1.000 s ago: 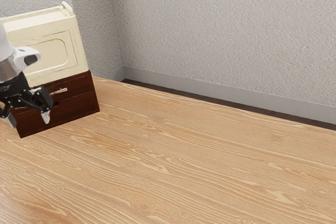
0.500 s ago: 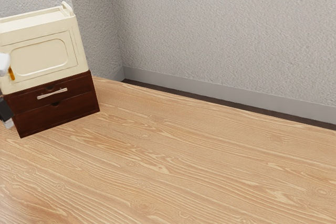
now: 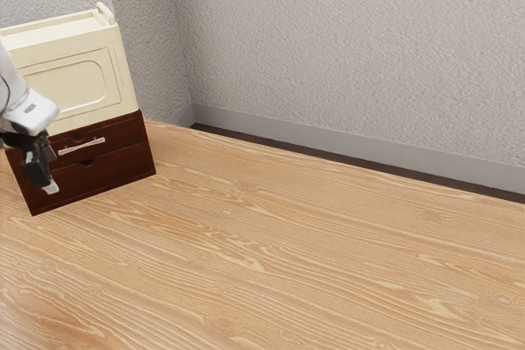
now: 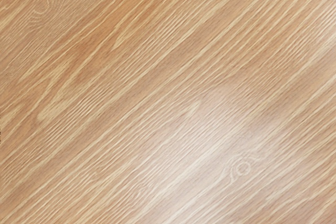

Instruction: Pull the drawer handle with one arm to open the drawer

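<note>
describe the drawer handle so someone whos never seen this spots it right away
At the exterior view's left, a cream box sits on a dark brown drawer unit. The handle is the slim pale bar across its upper drawer; the lower drawer shows a notch but no bar.

- cabinet (image 3: 70, 84), left of frame: cream
- drawers (image 3: 119, 165): dark red-brown
- handle (image 3: 82, 147): pale silver
- table (image 3: 287, 260): tan, wavy woodgrain
- wall (image 3: 353, 47): light grey, mottled
- arm (image 3: 31, 114): white
- gripper (image 3: 49, 186): mostly black
</note>
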{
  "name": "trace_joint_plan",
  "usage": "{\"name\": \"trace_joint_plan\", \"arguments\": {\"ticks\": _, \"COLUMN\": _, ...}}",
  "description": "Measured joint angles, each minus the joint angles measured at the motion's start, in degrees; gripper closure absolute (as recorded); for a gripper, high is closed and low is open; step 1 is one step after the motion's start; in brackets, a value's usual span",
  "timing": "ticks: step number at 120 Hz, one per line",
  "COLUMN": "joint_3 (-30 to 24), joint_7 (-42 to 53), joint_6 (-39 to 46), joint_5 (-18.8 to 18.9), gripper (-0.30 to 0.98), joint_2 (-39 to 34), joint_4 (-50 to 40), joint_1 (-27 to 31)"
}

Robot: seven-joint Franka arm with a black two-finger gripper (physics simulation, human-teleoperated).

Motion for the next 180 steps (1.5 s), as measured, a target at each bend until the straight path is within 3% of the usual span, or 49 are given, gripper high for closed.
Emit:
{"name": "trace_joint_plan", "arguments": {"ticks": 43, "joint_3": 0.20, "joint_7": 9.07, "joint_6": 13.35, "joint_5": -0.27, "gripper": 0.00, "joint_2": 14.94, "joint_4": 6.23, "joint_1": 2.57}}
{"name": "trace_joint_plan", "arguments": {"ticks": 77, "joint_3": 0.27, "joint_7": 8.42, "joint_6": 18.87, "joint_5": -1.09, "gripper": 0.00, "joint_2": 19.73, "joint_4": 7.26, "joint_1": 2.92}}
{"name": "trace_joint_plan", "arguments": {"ticks": 114, "joint_3": 0.50, "joint_7": 3.33, "joint_6": 19.99, "joint_5": 3.91, "gripper": 0.00, "joint_2": 23.81, "joint_4": 10.49, "joint_1": 4.04}}
{"name": "trace_joint_plan", "arguments": {"ticks": 180, "joint_3": 3.17, "joint_7": -2.78, "joint_6": 18.59, "joint_5": 5.73, "gripper": 0.00, "joint_2": 35.58, "joint_4": 22.10, "joint_1": 2.42}}
